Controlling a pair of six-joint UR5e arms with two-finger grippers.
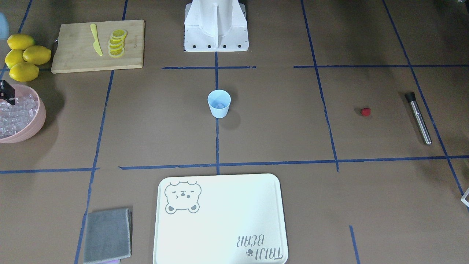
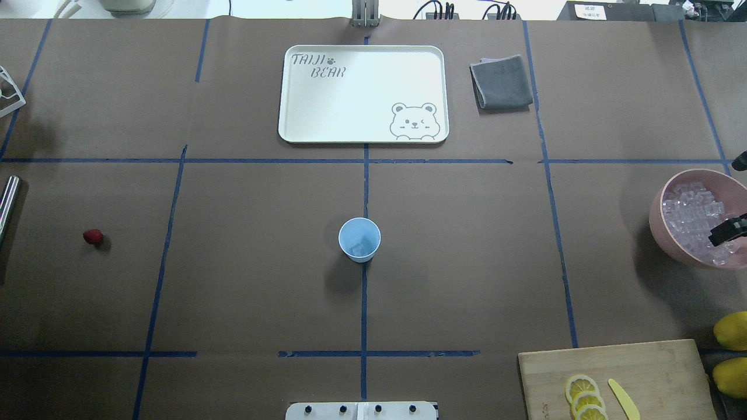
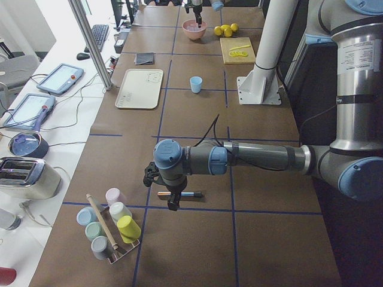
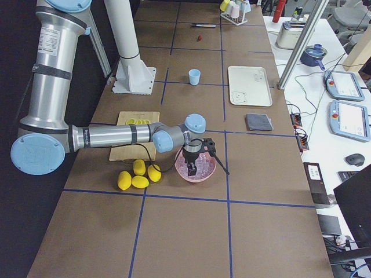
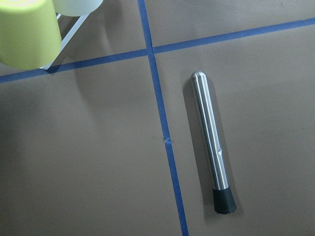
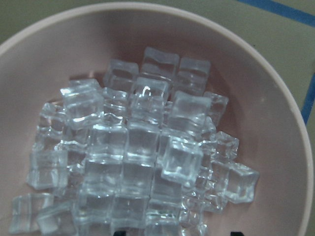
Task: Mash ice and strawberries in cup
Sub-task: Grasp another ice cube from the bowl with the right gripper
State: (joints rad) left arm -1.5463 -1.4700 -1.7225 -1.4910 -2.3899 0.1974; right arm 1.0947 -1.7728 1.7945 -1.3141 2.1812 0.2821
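- Cup [image 2: 359,239] stands upright mid-table.
- Overhead view: strawberry [image 2: 92,236] lies well apart at the cup's 9 o'clock, pink bowl [image 2: 657,224] heaped with ice [image 6: 142,157] at its 3 o'clock.
- Right claw [image 4: 195,165] over the bowl, fingertips apart.
- Left claw [image 3: 172,200] above the steel muddler [image 5: 211,142]; spread wide.

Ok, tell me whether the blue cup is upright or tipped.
Upright: the cup stands on its base on the table, open rim facing up.

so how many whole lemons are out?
4, in one cluster beside the cutting board and pink bowl: one lemon robot-side, one by the board, one outermost, one nearest the bowl. None seems hidden.
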